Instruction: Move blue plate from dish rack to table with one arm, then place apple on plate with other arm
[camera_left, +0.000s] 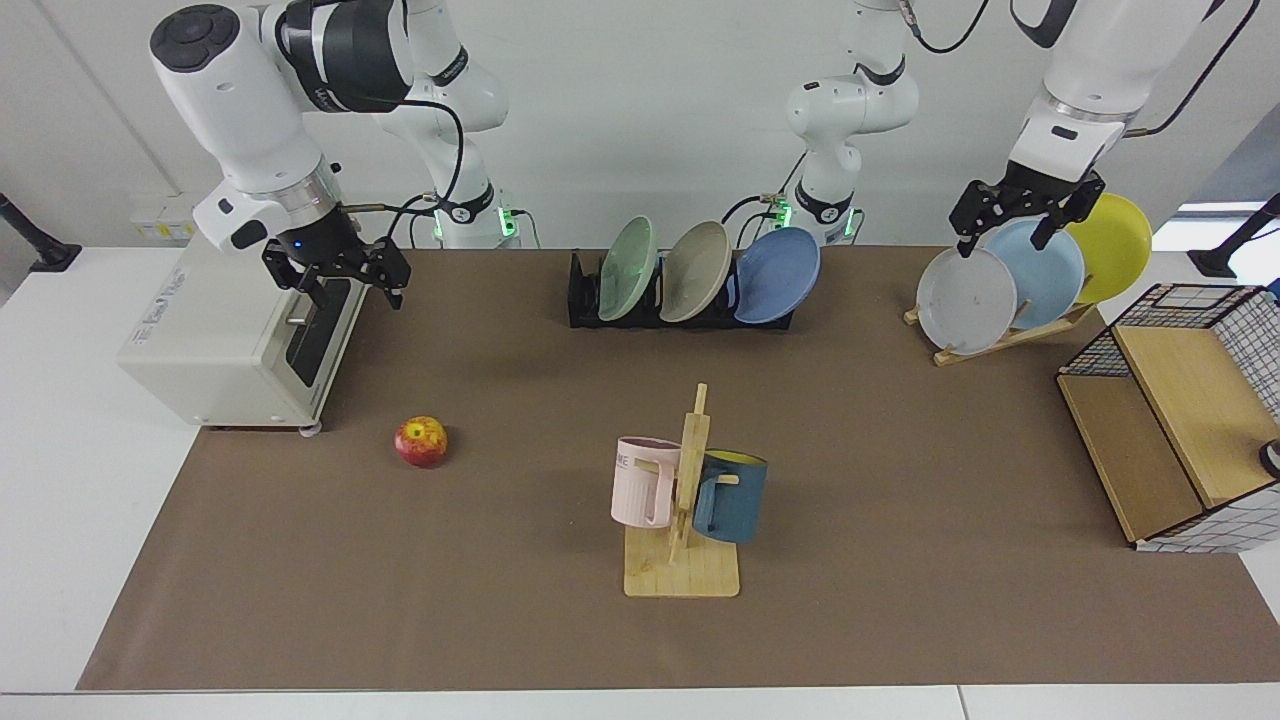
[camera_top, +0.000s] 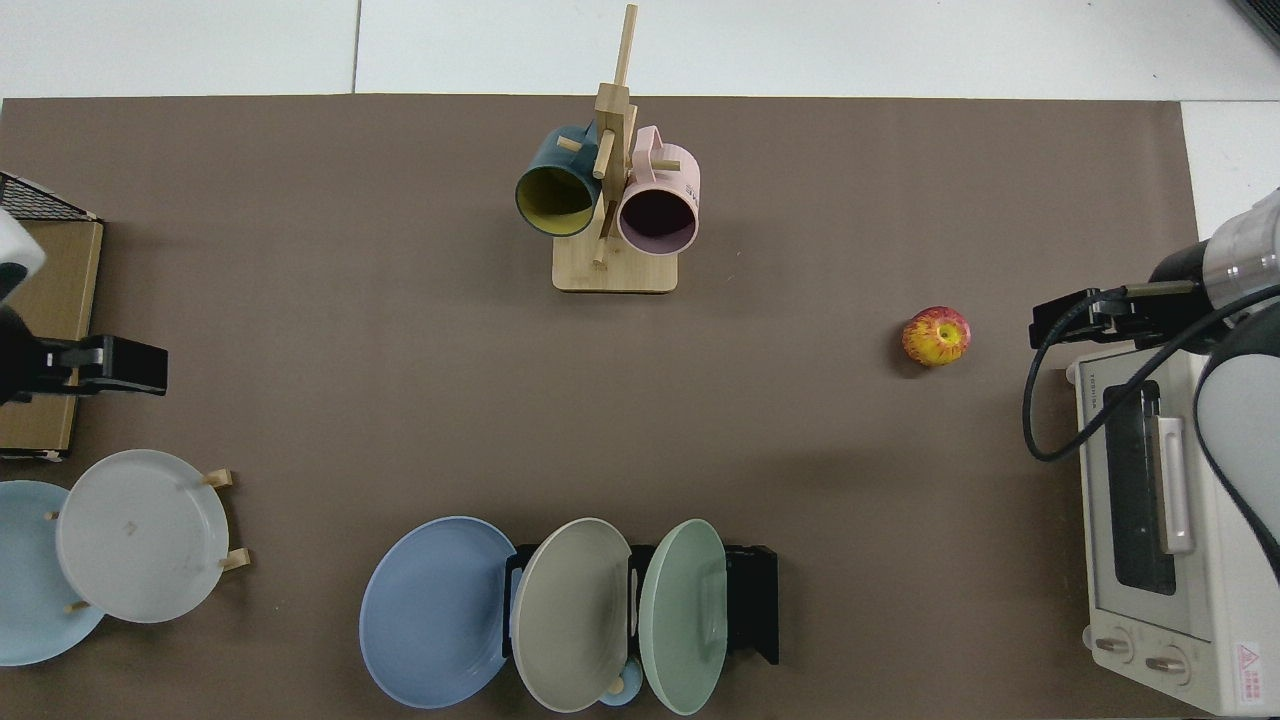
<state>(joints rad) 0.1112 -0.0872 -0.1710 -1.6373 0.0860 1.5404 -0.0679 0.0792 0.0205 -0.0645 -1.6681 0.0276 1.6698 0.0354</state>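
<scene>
Leaning on edge in the end slot of the dish rack (camera_left: 640, 300), the blue plate (camera_left: 777, 274) tips its face away from the wooden plate stand (camera_left: 1010, 335). On the counter (camera_left: 900, 480) the apple (camera_left: 421, 441) sits near the toaster oven (camera_left: 240, 335), stem dimple up. Right hand (camera_left: 340, 277) hangs spread and empty before the oven; left hand (camera_left: 1012, 218) hovers parted, gripping nothing, above the stand's plates.

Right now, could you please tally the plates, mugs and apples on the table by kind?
Plates: 6, three in the dish rack, three on the wooden stand
Mugs: 2, on the mug tree
Apples: 1, the apple
Total: 9
</scene>
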